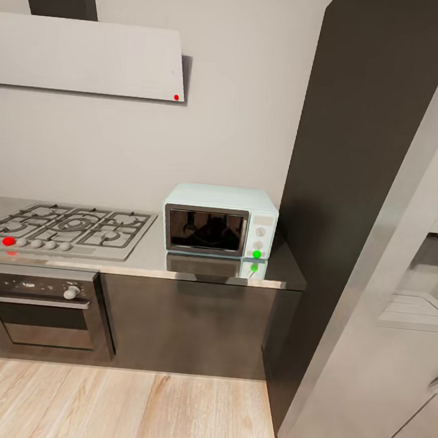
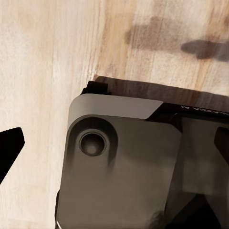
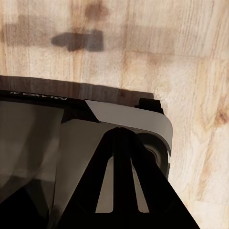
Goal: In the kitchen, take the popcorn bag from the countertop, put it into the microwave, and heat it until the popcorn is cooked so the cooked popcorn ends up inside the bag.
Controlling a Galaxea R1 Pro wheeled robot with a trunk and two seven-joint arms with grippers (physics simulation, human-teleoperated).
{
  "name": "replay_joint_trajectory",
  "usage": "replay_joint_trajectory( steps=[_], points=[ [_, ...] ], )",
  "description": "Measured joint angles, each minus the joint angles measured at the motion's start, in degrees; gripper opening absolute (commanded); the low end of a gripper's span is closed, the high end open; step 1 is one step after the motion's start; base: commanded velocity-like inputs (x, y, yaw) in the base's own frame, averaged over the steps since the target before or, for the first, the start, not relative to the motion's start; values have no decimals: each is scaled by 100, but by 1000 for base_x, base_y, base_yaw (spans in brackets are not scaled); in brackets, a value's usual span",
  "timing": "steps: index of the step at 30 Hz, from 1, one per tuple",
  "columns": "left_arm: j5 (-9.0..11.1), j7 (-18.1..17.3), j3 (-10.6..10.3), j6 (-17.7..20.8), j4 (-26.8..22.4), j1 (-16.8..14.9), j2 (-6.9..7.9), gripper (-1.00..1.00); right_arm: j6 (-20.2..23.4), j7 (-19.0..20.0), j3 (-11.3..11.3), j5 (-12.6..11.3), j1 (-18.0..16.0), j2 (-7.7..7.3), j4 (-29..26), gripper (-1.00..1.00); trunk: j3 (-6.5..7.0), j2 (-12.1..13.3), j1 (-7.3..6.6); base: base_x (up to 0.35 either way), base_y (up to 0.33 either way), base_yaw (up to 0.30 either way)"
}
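Pale wood-plank floor (image 1: 127, 411) lay nearest, under the robot's grey base (image 2: 119, 167). On the glossy countertop (image 1: 194, 270) sat a boxy mint microwave (image 1: 220, 220), its dark glass door shut. Whether either arm's fingers were open I could not tell.

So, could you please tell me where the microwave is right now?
In the head view, the microwave sits on the countertop, right of the gas hob, beside the tall dark cabinet.

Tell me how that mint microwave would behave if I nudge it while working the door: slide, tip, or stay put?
The microwave is a low, wide box resting flat on the countertop, so tipping seems unlikely. The counter looks glossy, mirroring the microwave's front and green light, so it may slide under a sideways push. Its small size suggests it is fairly light.
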Motion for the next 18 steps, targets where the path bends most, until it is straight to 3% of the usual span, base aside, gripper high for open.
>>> replay_joint_trajectory(
  steps=[18],
  points=[
    [0,0,0,0,0,0,-1,100,0,0,-1,0,0,0,0,-100,0,0,0,0,0,0]
  ],
)
